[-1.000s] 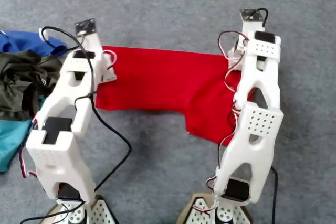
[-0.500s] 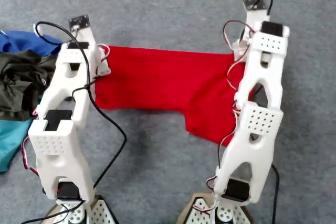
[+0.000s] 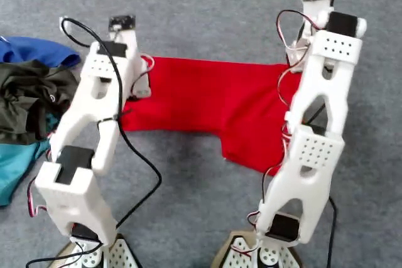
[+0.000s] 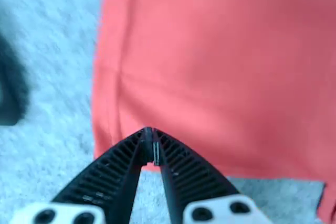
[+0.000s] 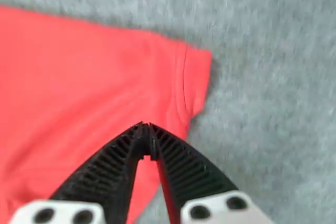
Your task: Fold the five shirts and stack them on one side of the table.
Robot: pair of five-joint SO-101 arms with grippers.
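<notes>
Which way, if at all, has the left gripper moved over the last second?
Yes: in the high view the left gripper has shifted sideways away from the blue shirt, inward over the red shirt.

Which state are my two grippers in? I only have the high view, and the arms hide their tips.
Observer: In the left wrist view the left gripper is shut, its tips meeting over the red shirt near one corner.
Operator: Is cloth pinched there?
Observer: The shirt lies flat under the tips, with no fold drawn up to them. I cannot tell more than that.
Operator: And the right one?
Observer: The right gripper is shut too, its tips over the shirt beside the collar, which lies flat on the grey table.
</notes>
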